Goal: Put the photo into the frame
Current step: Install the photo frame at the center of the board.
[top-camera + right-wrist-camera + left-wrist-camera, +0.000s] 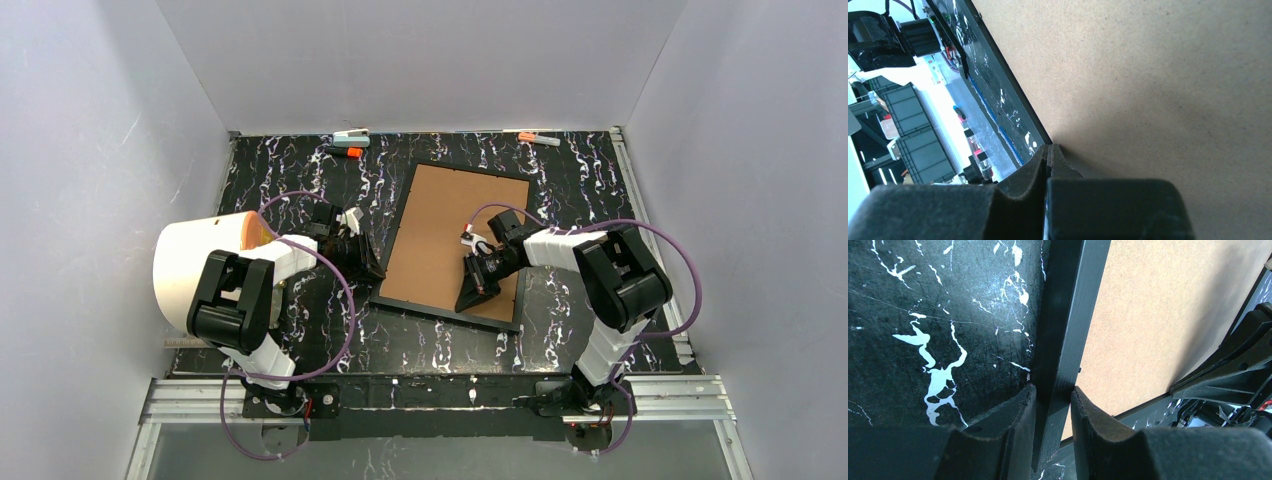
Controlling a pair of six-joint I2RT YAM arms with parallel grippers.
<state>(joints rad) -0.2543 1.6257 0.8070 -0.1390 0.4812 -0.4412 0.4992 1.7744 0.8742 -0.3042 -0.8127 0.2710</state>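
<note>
The black frame (398, 232) lies face down on the dark marbled table, with the brown backing board (450, 230) sitting inside it. The photo is hidden. My left gripper (368, 268) is shut on the frame's left rail (1068, 325) near its near corner, one finger on each side (1053, 395). My right gripper (470, 298) is shut, its tips (1049, 150) resting on the backing board (1148, 75) close to the frame's near rail (1013, 95). It also shows at the right edge of the left wrist view (1243, 370).
A white cylinder with an orange inside (200, 265) stands at the left beside the left arm. Clips and an orange-tipped marker lie at the back edge (350, 135) (347, 152) (538, 138). White walls enclose the table on three sides.
</note>
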